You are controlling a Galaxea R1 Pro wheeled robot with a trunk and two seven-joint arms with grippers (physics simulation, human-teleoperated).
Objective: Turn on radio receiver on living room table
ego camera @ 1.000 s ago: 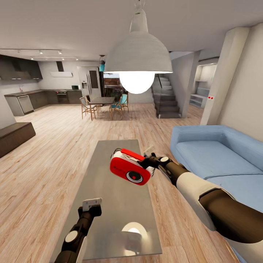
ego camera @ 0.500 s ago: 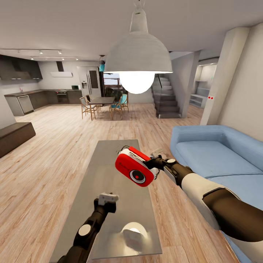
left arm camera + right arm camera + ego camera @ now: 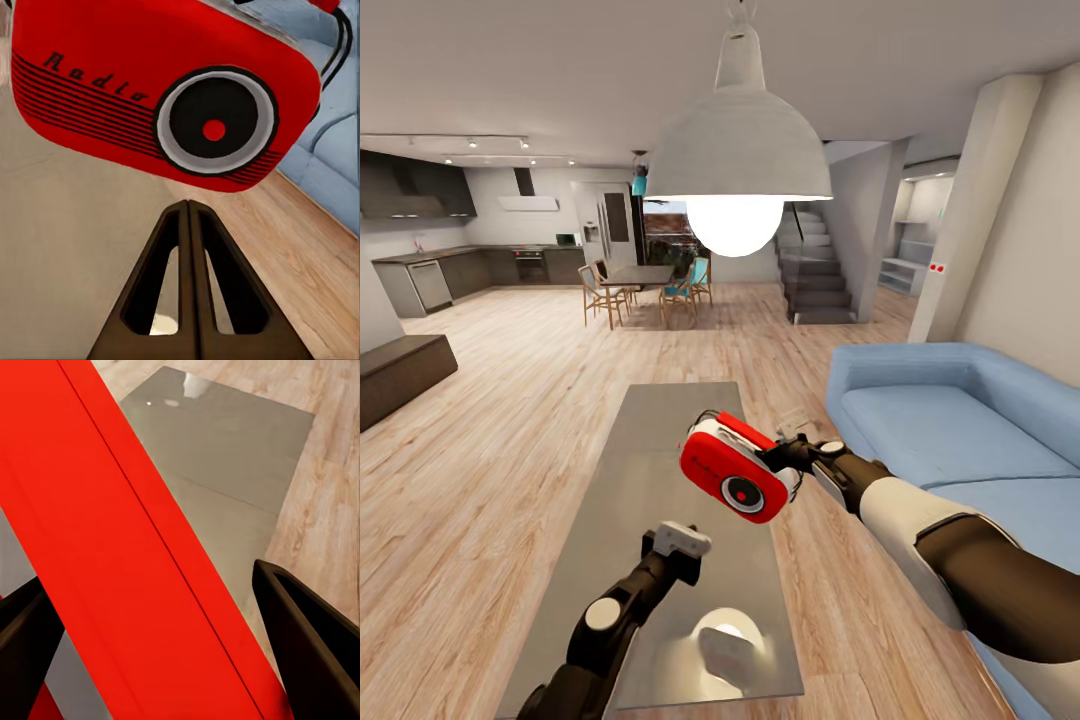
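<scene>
The red radio receiver hangs tilted in the air above the grey coffee table, its dial facing me. My right gripper is shut on its red top handle, which runs between the two dark fingers. My left gripper is shut, just below and in front of the radio. In the left wrist view the closed fingertips point up at the radio, a little below its round dial, without touching.
A blue sofa runs along the table's right side. A white pendant lamp hangs over the table. A dark bench stands at the left. Dining table and chairs, kitchen and stairs lie far behind.
My left arm has moved forward and to the right, up to the radio's front. The right gripper has carried the radio slightly right and lower.
</scene>
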